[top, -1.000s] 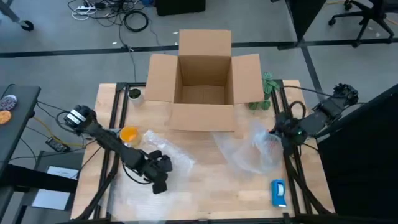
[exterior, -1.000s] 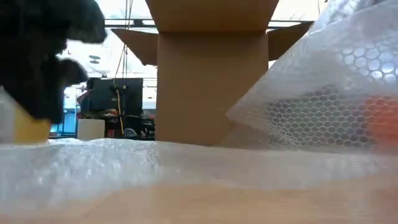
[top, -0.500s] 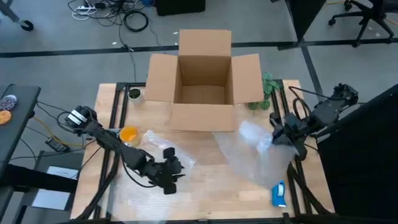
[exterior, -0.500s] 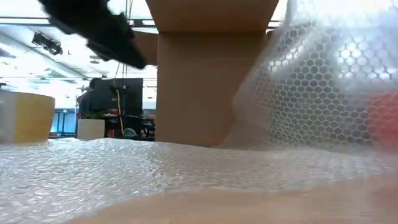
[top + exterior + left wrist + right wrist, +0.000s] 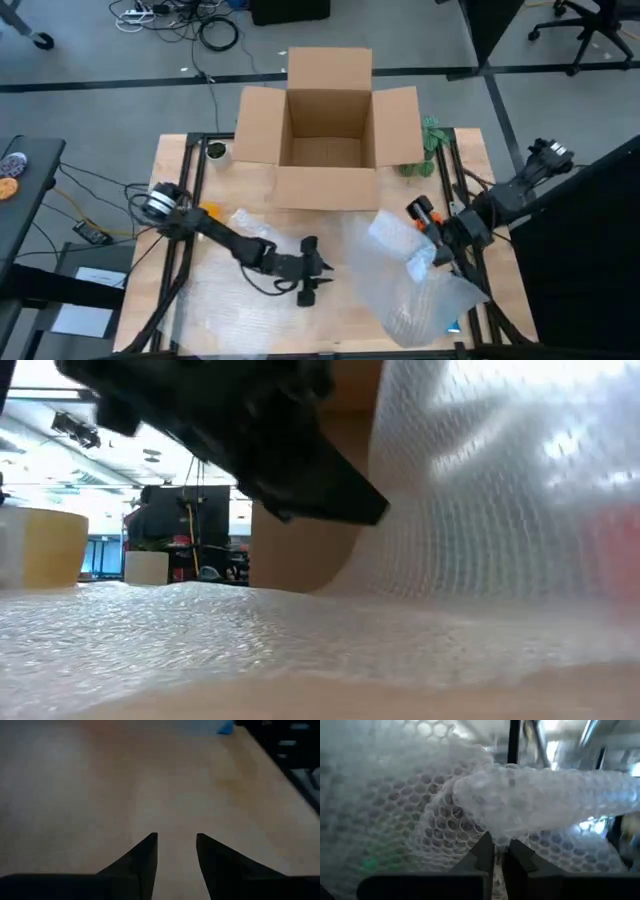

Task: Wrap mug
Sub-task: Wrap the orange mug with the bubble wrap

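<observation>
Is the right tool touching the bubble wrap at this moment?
Touching. In the right wrist view the right tool has its fingers pinched on a fold of the bubble wrap; the high view shows the sheet lifted at that tool.

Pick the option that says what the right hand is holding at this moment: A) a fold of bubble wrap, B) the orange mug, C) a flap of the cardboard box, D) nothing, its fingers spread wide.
A: in the right wrist view the right hand has its fingers pinched together on a fold of the bubble wrap, and the high view shows that sheet lifted off the table at the right side.
</observation>
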Available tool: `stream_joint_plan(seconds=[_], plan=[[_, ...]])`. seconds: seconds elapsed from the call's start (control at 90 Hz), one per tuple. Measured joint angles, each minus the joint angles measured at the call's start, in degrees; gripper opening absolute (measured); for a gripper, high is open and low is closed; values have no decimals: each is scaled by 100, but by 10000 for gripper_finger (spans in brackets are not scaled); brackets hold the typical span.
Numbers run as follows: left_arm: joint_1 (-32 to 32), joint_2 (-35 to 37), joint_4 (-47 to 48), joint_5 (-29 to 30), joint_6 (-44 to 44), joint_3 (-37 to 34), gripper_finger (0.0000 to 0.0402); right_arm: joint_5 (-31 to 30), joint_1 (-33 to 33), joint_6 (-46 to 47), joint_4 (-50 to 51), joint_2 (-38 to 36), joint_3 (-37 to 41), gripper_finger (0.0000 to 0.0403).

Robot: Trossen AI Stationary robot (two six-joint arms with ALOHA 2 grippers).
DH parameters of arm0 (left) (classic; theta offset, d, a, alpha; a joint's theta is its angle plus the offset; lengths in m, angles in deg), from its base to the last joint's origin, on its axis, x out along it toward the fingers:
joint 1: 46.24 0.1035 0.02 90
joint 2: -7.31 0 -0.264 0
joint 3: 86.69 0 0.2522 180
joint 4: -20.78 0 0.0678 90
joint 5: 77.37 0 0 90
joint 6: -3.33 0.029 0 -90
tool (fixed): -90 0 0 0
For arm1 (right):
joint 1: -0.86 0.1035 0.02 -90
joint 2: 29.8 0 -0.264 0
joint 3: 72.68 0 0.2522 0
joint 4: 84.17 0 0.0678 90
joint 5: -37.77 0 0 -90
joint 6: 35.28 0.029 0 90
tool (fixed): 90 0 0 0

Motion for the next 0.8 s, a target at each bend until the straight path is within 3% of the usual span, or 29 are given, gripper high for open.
stream_joint_plan(seconds=[0.178, 0.333, 0.489, 0.644, 0.8], plan=[[528, -172, -737, -708, 401, 26, 121, -3, -240, -593, -1600, 345, 0, 0], [949, -170, -790, -1248, 730, 667, 121, -20, -490, -616, -2594, 494, -17, 0], [1029, -168, -410, -1664, 1316, 1556, 121, 248, -631, -644, -2535, 495, -386, 0], [1050, -168, -37, -1636, 2162, 2587, 121, 959, -606, -640, -2014, 537, -931, 0], [1259, -161, 281, -1576, 2675, 3605, 121, 1158, -476, -538, -1445, 656, -1412, 0]])
